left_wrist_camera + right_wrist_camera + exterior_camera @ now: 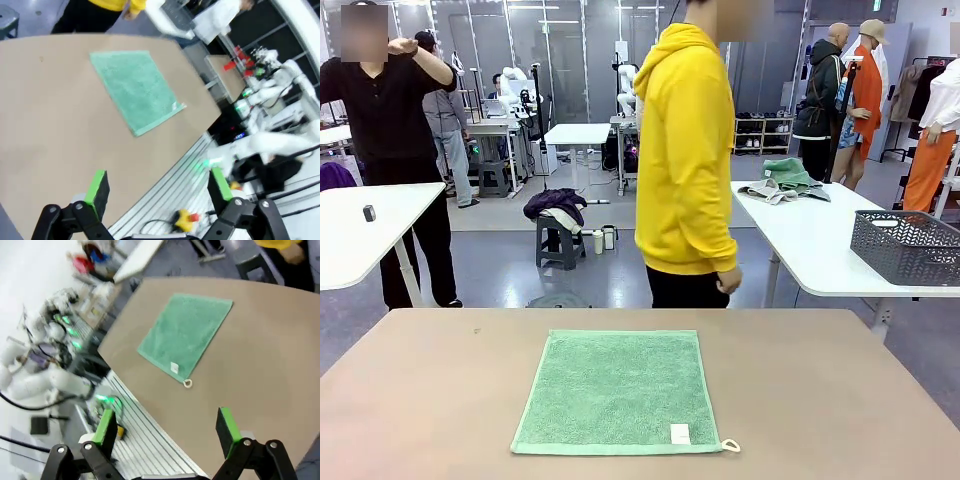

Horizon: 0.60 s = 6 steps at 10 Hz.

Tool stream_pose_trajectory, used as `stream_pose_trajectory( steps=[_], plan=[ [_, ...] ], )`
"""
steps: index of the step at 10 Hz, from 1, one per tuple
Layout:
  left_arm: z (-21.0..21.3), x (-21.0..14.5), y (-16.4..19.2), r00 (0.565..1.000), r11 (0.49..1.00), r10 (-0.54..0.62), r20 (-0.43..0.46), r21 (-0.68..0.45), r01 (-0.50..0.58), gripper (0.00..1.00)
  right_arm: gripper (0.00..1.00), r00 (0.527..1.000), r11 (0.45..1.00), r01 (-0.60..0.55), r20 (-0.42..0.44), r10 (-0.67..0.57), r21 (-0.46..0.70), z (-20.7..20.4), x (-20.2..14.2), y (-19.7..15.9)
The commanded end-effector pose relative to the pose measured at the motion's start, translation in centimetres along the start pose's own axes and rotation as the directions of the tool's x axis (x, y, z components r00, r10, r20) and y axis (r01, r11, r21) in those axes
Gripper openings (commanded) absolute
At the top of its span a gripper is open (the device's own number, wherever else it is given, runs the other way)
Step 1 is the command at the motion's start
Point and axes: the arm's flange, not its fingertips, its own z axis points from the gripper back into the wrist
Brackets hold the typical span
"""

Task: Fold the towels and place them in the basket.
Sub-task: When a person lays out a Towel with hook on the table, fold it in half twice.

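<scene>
On the tabletop centre | green towel was laid flat, unfolded | judged light, limp terry, best pinched at near corners | left gripper, right gripper were found open, empty | basket was set well apart, far right.

A robotics lab in an open hall: a brown worktop edged with ribbed aluminium rails and a yellow, red-capped stop button, white tables on a grey floor, glass partitions behind
</scene>
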Motion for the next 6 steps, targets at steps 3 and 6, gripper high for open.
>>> stream_pose_trajectory(
  steps=[3,6],
  plan=[
    [-3.2,3.3,-6.9,0.89,0.882,-0.335,-0.311,0.229,0.412,1.0,1.0,0.912,0.904,-0.389,-0.216,0.349,-0.178,-4.6,1.7,8.3],
    [-8.8,4.0,-12.2,0.668,0.691,-0.477,-0.571,0.227,0.687,1.0,1.0,0.767,0.782,-0.597,-0.413,0.492,-0.178,-9.8,2.6,13.3]
  ],
)
